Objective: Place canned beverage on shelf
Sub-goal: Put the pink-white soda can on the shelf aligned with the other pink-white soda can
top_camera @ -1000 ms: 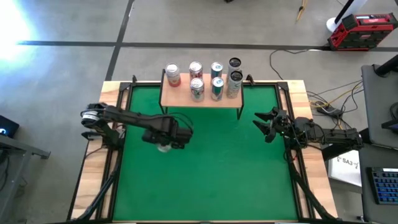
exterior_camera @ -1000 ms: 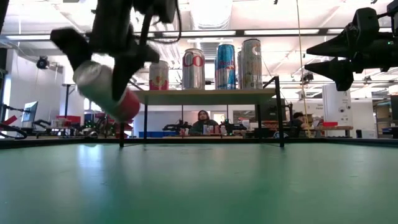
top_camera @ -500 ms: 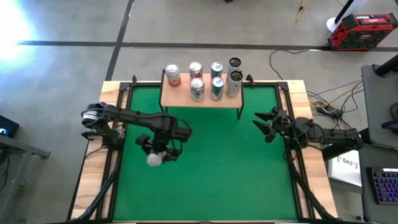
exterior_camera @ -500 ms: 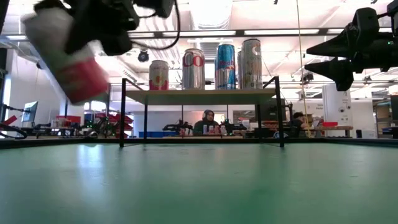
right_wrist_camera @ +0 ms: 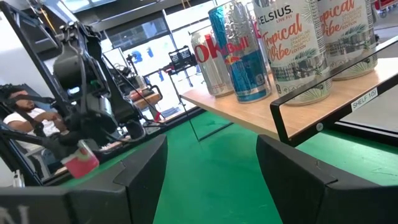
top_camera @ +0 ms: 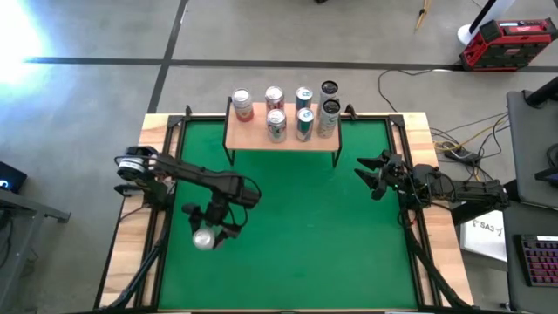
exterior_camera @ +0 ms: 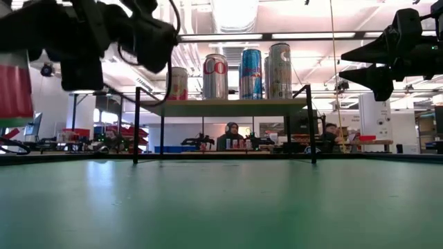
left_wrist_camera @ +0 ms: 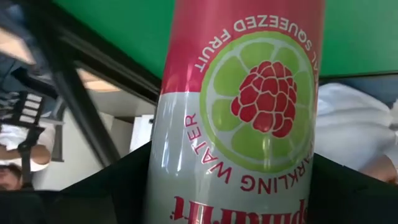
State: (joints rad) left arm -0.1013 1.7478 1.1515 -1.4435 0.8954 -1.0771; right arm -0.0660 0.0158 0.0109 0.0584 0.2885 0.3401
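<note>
From above, we see the left hand (top_camera: 207, 228) low on the green surface (top_camera: 305, 227), at about eight o'clock from its centre, pinching a sparkling water can (top_camera: 204, 238) whose silver end faces up at us. A second ago that hand sat nearer the shelf (top_camera: 281, 138); it has swung away toward the near left edge, so the can is farther from its goal, not closer. The shelf stands at twelve o'clock with seven cans (top_camera: 302, 112) on it already, and a free patch shows on the front left of its wooden top. The right hand (top_camera: 373, 174) waits at three o'clock, fingers spread, nothing in them.

At surface height, the left hand (exterior_camera: 83, 41) fills the ten o'clock corner and the can (exterior_camera: 14, 86) is almost out of frame at nine o'clock, off the surface; it has turned from tilted to about upright. We judge this a reorienting move before the approach.

From the left wrist, the can (left_wrist_camera: 239, 112), pink over silver with a lime-and-raspberry badge, sits clamped between the dark fingers (left_wrist_camera: 99, 196).

From the right wrist, spread fingers (right_wrist_camera: 305, 174) frame the shelf (right_wrist_camera: 273, 118) and its cans (right_wrist_camera: 239, 53); the held can (right_wrist_camera: 79, 163) shows far off.
</note>
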